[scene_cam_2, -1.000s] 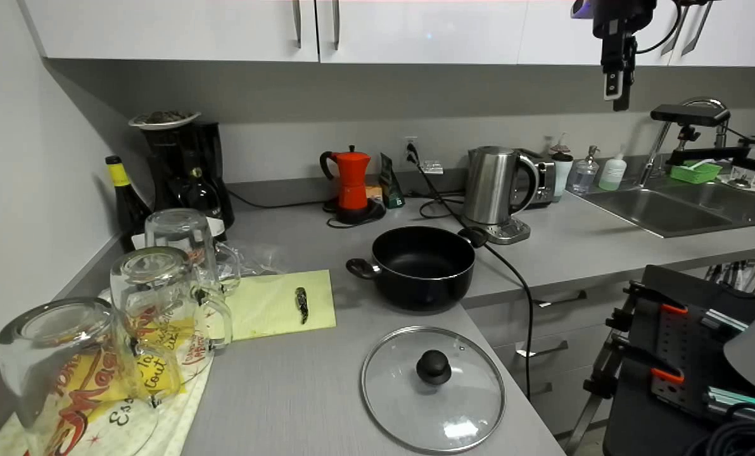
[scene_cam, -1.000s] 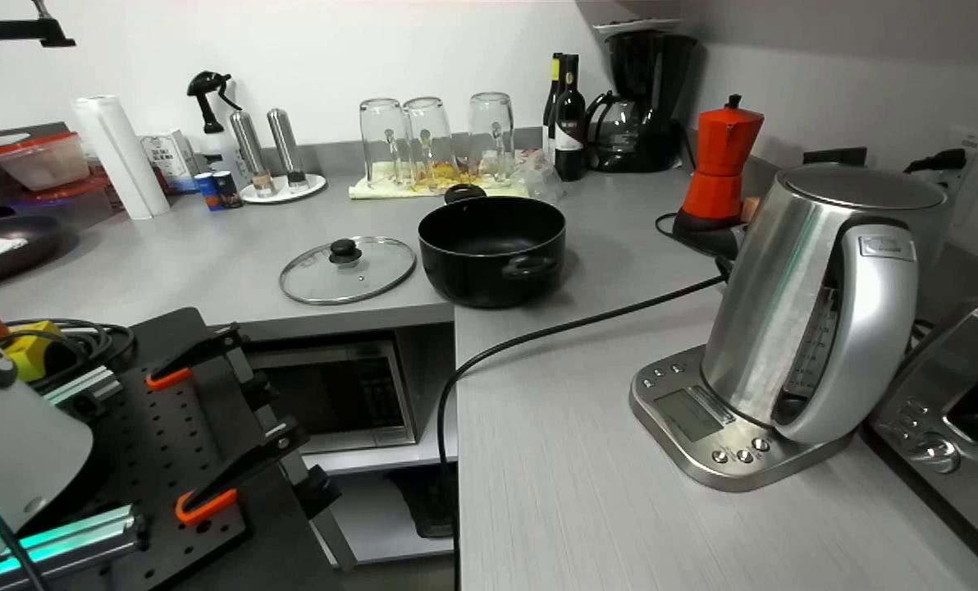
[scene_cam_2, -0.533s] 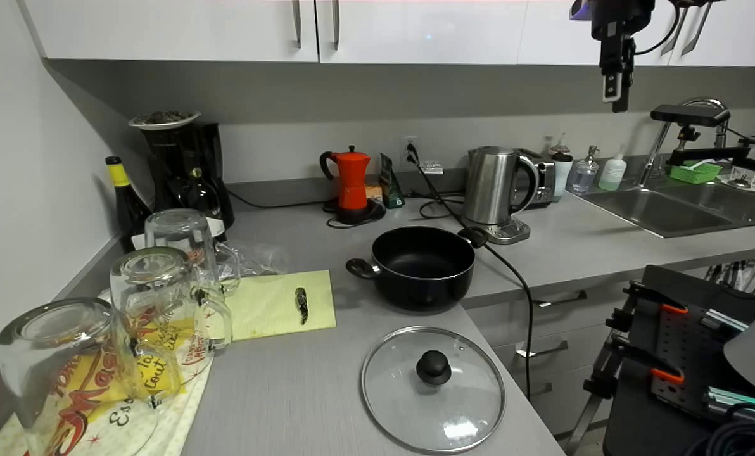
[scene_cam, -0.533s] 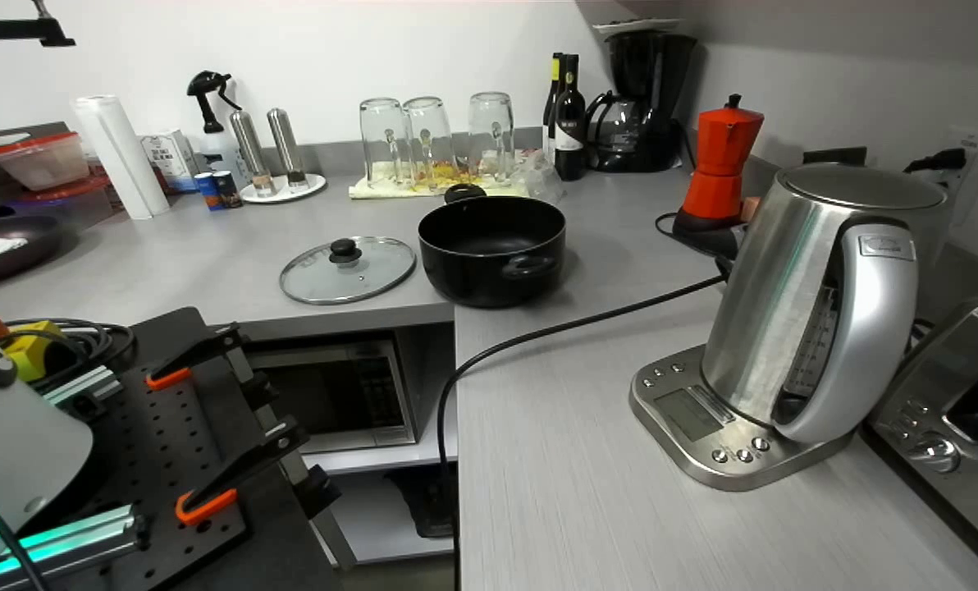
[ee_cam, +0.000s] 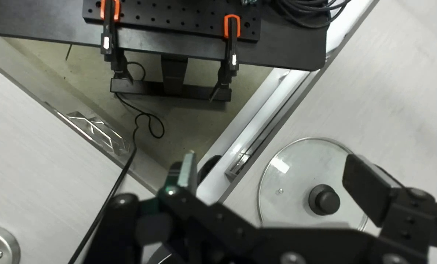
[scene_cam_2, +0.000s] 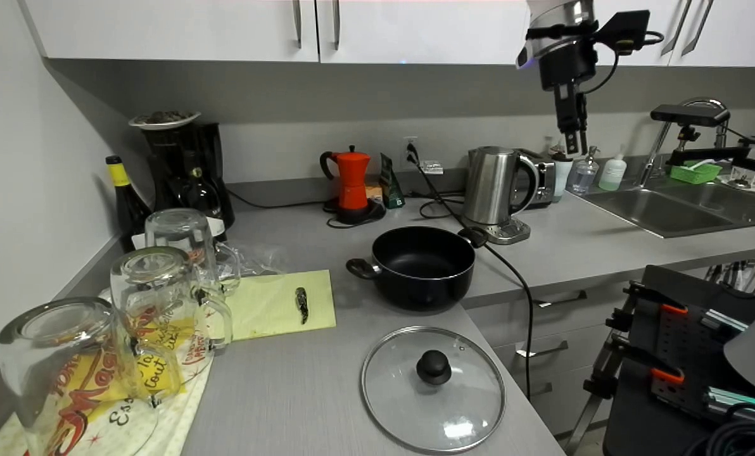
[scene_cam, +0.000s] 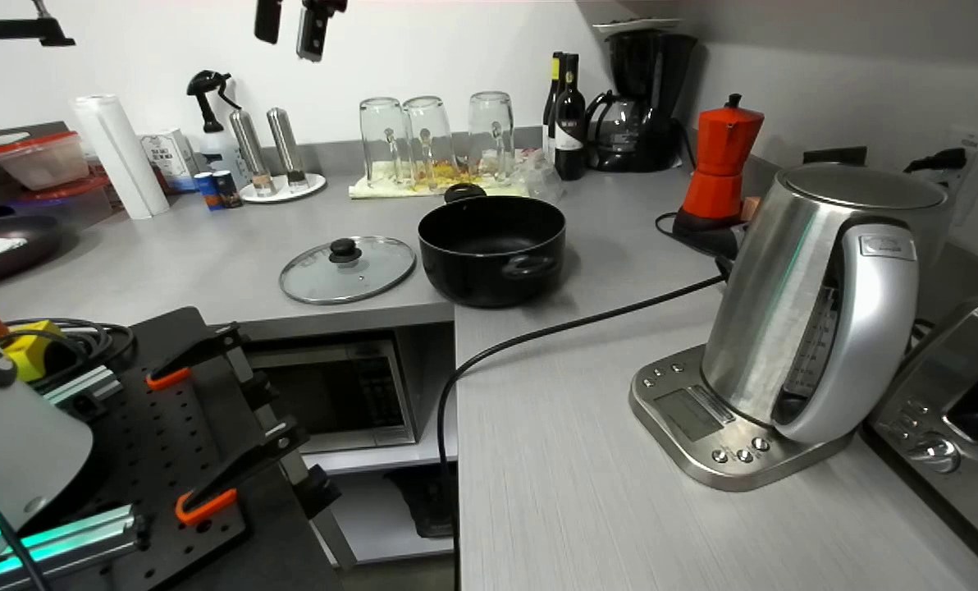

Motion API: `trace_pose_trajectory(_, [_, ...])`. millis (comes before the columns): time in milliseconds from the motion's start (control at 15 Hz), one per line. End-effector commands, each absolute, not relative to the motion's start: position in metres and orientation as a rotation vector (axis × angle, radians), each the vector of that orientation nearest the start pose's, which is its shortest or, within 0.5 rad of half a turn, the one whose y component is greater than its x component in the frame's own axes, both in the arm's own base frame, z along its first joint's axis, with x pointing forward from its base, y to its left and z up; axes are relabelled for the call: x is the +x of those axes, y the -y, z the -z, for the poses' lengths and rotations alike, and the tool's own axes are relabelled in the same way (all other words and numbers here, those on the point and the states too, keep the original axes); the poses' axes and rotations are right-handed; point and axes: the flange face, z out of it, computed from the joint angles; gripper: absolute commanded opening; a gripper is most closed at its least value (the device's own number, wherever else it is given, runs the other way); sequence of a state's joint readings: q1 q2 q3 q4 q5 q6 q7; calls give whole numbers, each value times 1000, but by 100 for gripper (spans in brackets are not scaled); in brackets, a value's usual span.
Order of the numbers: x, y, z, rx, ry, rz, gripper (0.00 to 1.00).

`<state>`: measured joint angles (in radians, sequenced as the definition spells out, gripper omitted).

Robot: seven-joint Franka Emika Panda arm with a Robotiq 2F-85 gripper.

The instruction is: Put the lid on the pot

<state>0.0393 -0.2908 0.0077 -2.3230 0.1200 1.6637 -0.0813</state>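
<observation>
I count one lid (scene_cam_2: 437, 408), one pot (scene_cam_2: 423, 278), three glass mugs (scene_cam_2: 152, 288), two bottles (scene_cam: 569, 123), one steel kettle (scene_cam: 758, 304) and one red moka pot (scene_cam: 719, 164). The lid is round clear glass with a metal rim and a single black knob (scene_cam_2: 434, 366), lying flat, knob up, on the grey worktop (scene_cam_2: 282, 392) just beside the pot, whose black inside shows. My tool (scene_cam: 289, 43) hangs well above, its two fingers (ee_cam: 365, 189) spread; in the wrist view the lid shows below them, partly hidden behind one finger.
</observation>
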Motion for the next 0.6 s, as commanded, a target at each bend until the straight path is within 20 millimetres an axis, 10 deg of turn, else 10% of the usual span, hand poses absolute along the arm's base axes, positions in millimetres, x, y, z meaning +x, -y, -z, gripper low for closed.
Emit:
trace_pose_trajectory(0, [438,-82,-393,-3030,323,-658,100])
trace_pose_trajectory(533, [479,-182,-310,-3147,868,-735,100])
